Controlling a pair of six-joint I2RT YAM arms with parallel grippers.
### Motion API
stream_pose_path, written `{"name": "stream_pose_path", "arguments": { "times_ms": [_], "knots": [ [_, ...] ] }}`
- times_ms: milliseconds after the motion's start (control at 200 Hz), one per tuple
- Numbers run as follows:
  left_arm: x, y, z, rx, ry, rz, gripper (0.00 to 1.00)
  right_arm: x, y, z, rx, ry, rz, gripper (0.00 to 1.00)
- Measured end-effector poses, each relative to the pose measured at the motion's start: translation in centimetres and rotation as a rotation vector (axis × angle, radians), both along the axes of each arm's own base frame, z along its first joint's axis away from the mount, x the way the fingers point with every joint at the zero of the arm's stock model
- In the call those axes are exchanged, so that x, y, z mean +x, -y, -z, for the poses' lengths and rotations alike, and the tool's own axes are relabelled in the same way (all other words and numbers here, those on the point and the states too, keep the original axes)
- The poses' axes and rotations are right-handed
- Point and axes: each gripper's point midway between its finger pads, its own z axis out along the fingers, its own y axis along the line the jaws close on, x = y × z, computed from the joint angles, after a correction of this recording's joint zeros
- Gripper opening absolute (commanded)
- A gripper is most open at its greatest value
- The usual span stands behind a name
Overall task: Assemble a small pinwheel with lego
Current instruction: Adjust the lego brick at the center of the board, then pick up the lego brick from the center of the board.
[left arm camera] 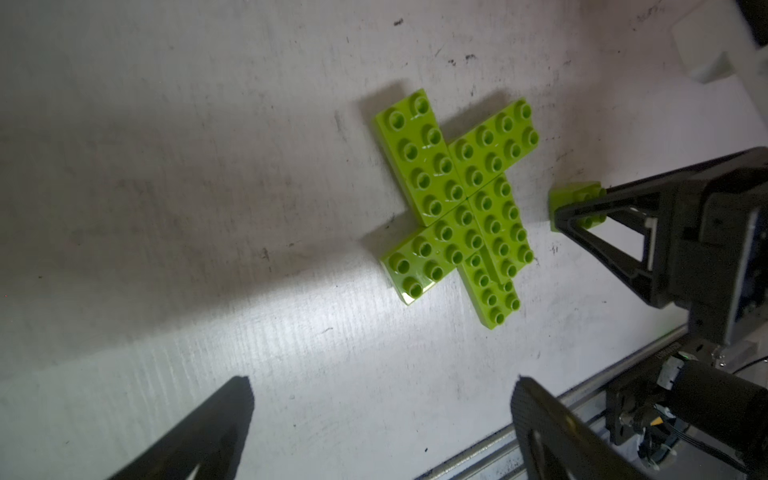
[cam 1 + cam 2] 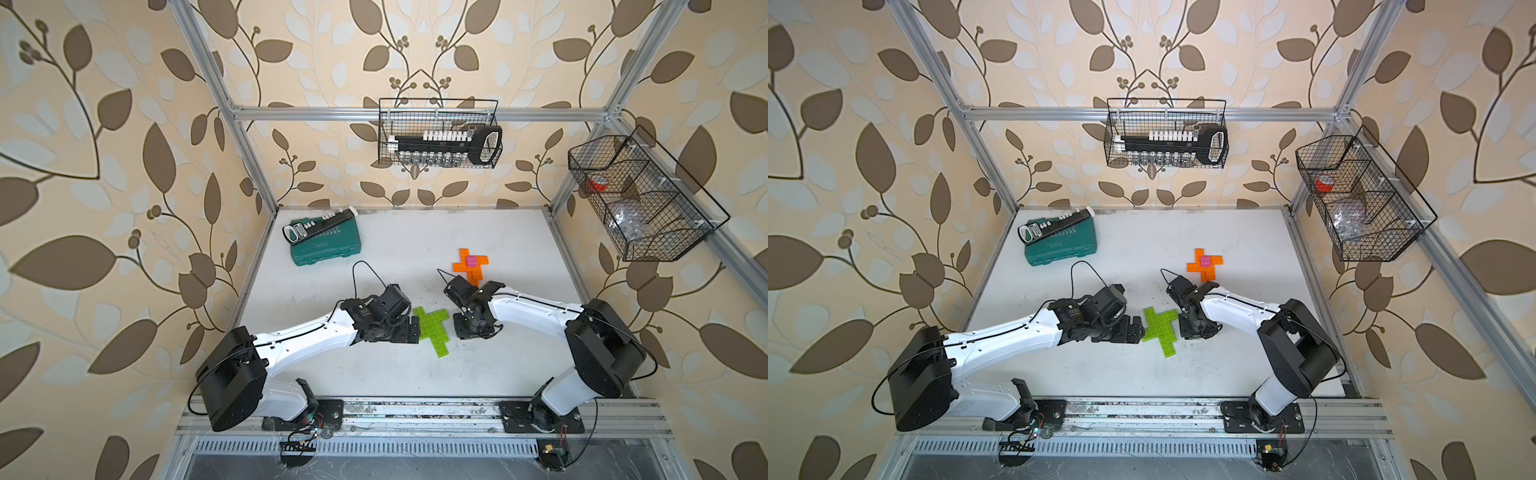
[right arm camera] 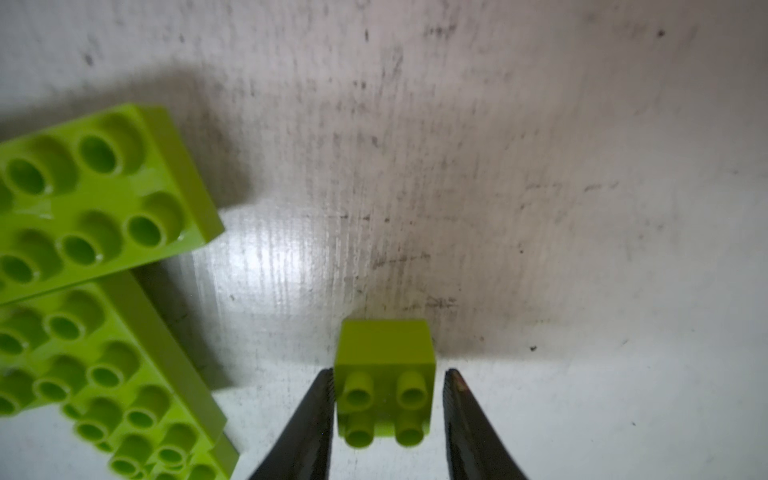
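1. The left tool (image 1: 382, 397) is wide open and holds nothing; it sits just beside the green lego cross (image 1: 461, 203).
2. The green lego cross lies flat on the white worktop (image 2: 374, 257), studs up, between the two tools in both top views.
3. The right tool (image 3: 389, 374) is a little open; its two fingers (image 3: 316, 415) stand on each side of a small green brick (image 3: 384, 353); a thin gap shows at one finger, so it is not squeezing the brick.
4. The small green brick lies studs up, near the cross but not touching it.
5. An orange lego cross (image 2: 465, 268) with a pink brick (image 2: 471, 261) on top lies farther back; a teal case (image 2: 328, 245) sits at the far left.
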Motion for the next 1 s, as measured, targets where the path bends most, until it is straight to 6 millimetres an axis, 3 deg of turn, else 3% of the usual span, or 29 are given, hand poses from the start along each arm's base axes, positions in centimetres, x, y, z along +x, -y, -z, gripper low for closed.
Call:
{"name": "stream_pose_path", "arguments": {
  "times_ms": [525, 1000],
  "knots": [
    [0.07, 0.32, -0.18, -0.023, 0.010, 0.006, 0.99, 0.29, -0.21, -0.47, 0.006, 0.008, 0.008, 0.39],
    [-0.15, 0.65, -0.29, -0.039, 0.000, 0.019, 0.99, 0.35, -0.26, -0.58, 0.003, 0.003, 0.018, 0.33]
  ]
}}
